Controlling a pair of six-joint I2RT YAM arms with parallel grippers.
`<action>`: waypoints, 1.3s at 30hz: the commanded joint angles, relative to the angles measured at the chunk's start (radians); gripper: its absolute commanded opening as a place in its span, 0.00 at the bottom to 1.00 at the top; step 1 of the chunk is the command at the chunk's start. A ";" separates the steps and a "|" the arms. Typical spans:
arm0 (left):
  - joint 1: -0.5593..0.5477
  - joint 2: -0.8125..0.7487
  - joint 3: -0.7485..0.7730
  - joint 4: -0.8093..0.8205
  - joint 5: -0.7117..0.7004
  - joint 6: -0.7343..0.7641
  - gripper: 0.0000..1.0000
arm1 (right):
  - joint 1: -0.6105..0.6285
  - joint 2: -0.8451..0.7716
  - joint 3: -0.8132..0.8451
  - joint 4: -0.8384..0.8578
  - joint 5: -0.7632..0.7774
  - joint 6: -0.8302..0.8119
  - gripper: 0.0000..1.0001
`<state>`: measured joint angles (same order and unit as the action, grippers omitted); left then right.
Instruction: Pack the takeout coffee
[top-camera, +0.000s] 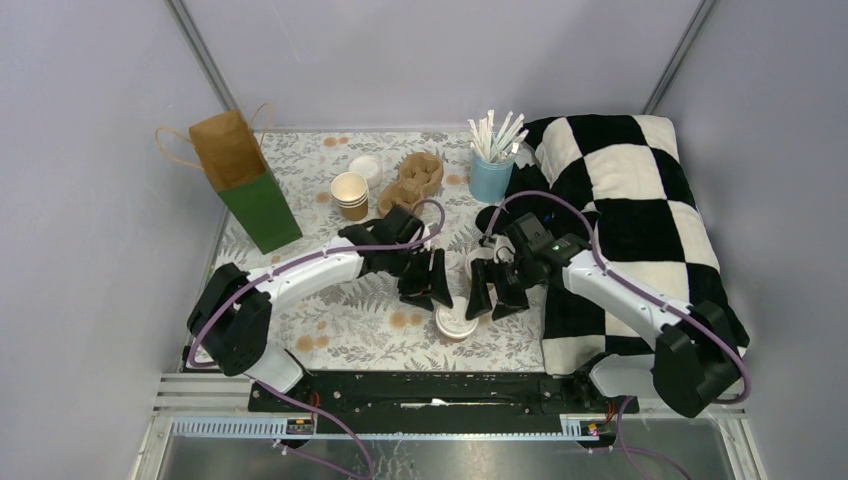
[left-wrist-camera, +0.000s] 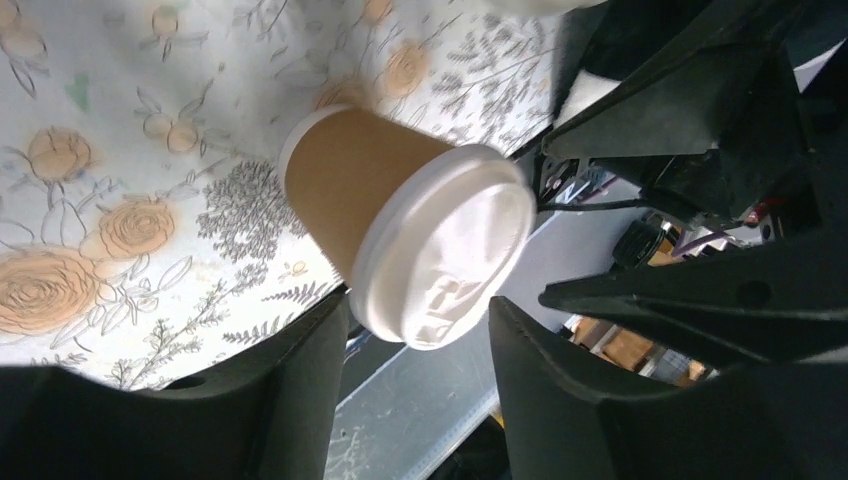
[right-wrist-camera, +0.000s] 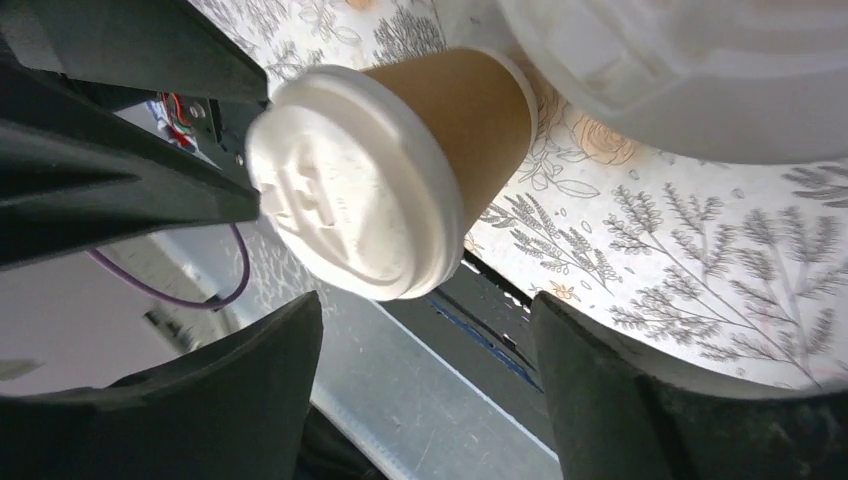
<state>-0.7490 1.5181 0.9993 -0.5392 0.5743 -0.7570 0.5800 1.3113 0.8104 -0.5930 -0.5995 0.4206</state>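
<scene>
On floral cloth (top-camera: 300, 170), lidded cup (top-camera: 456, 323) stands near left hand (top-camera: 428, 298) and right hand (top-camera: 497, 303), both wide; only overhead shows unlidded cup (top-camera: 350, 192).

A blurred white lid (right-wrist-camera: 690, 70) — cut off at the right wrist view's top edge.

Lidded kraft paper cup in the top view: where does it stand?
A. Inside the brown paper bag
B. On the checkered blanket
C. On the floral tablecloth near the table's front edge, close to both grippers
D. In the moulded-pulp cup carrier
C: the lidded kraft paper cup stands upright on the floral tablecloth, just nearer the front edge than the open left gripper and the open right gripper.
</scene>
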 joint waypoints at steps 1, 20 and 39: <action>0.000 -0.035 0.148 -0.054 -0.054 0.032 0.61 | 0.010 -0.049 0.155 -0.209 0.155 -0.090 0.86; 0.129 -0.569 -0.024 -0.321 -0.685 -0.138 0.89 | 0.439 0.317 0.620 -0.427 0.626 -0.118 1.00; 0.129 -0.602 -0.042 -0.293 -0.682 -0.138 0.89 | 0.506 0.394 0.610 -0.442 0.714 -0.082 0.92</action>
<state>-0.6212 0.9161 0.9436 -0.8665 -0.0956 -0.8989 1.0782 1.6974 1.4055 -1.0199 0.0891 0.3164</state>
